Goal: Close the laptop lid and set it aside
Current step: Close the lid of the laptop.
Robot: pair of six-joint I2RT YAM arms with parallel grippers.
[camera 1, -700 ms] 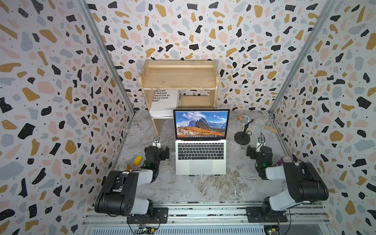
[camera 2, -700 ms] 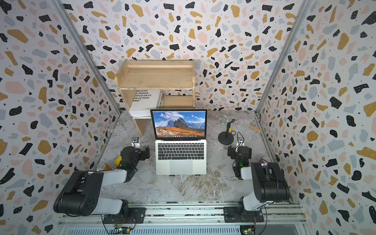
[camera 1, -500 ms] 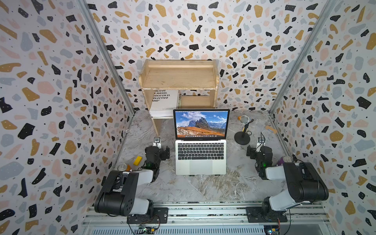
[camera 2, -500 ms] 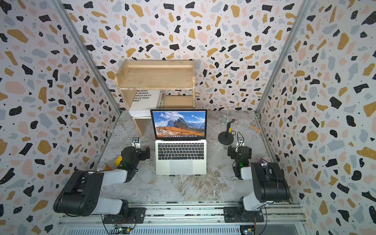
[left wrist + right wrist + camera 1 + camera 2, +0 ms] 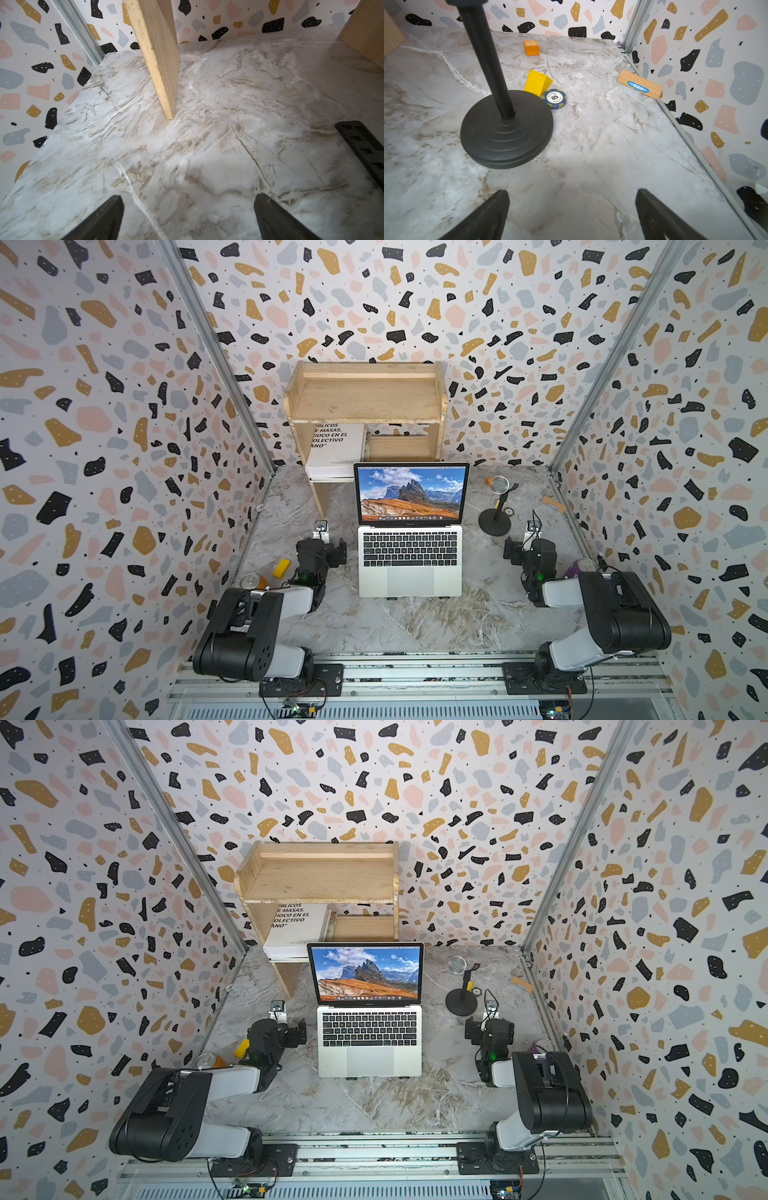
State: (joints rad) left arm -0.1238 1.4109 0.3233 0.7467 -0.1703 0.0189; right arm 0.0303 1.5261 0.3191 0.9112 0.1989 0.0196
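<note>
Laptop (image 5: 409, 560) at middle of counter (image 5: 374, 626), laptop lid (image 5: 411, 493) raised, screen lit. Left claw (image 5: 190, 197) wide apart, empty, beside keyboard's left. Right claw (image 5: 572, 191) wide apart, empty, near microphone stand (image 5: 506, 133).

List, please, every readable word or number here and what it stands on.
"BLICOS E MASAS. OCO EN EL OLECTIVO ANO": white book cover, partly hidden.
"50", "LAS VEGAS": round blue-green poker chip.
Blue label, tan wooden block: unreadable.
Bezel lettering, silver laptop: too small.
</note>
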